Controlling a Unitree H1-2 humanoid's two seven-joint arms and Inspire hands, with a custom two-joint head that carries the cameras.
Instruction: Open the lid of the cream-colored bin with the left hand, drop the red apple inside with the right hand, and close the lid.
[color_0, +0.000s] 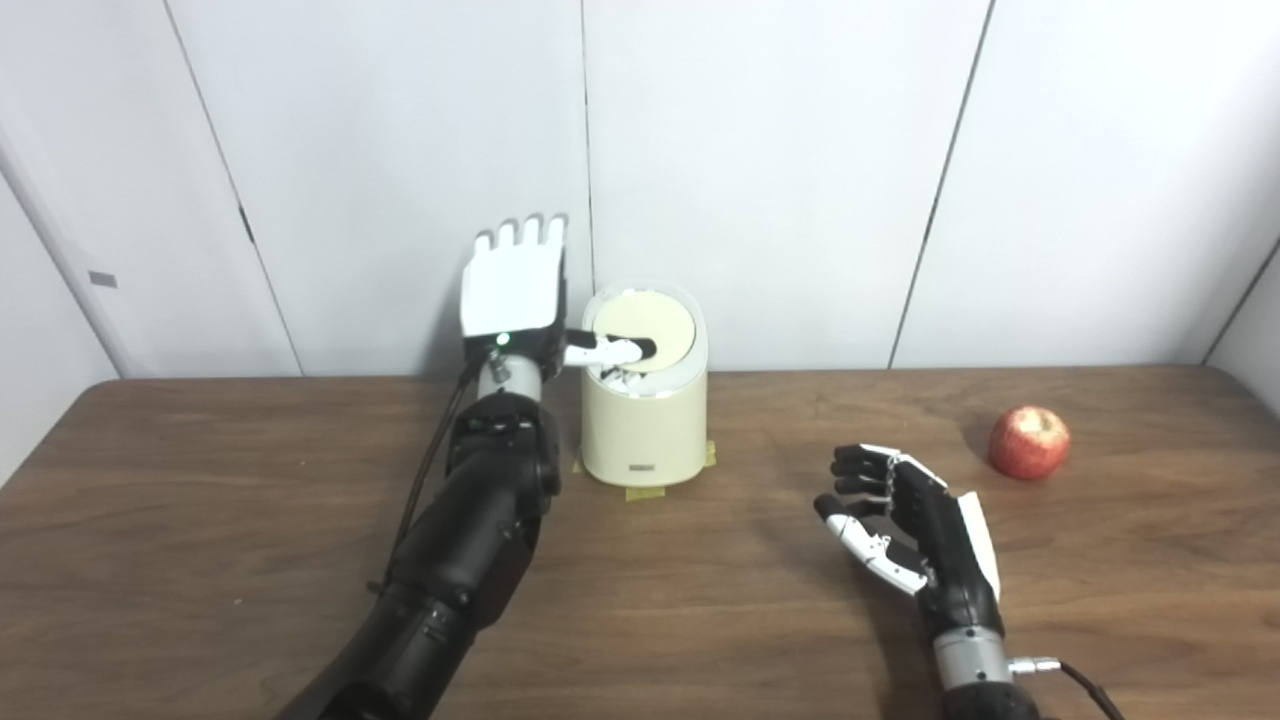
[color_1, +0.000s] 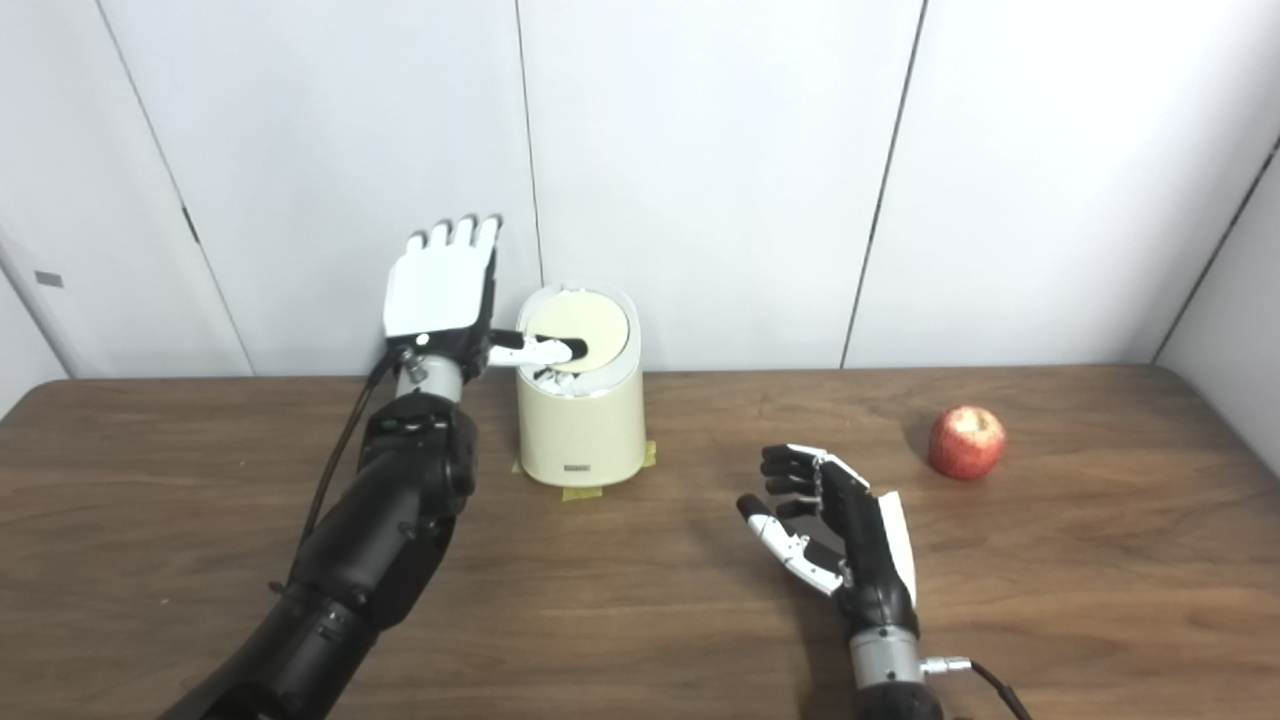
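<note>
Left hand (color_0: 513, 290) raised flat beside bin (color_0: 645, 425), fingers spread, thumb across lid (color_0: 643, 330); press down firmly there. Right hand (color_0: 915, 525) empty, loosely curled, right of bin, short of apple (color_0: 1029, 442).

No writing can be read anywhere. The cream-colored bin (color_0: 645, 420), left of centre in the frame, has a small dark label (color_0: 642, 467) low on its front, but whatever is printed there is too small and blurred to read.
</note>
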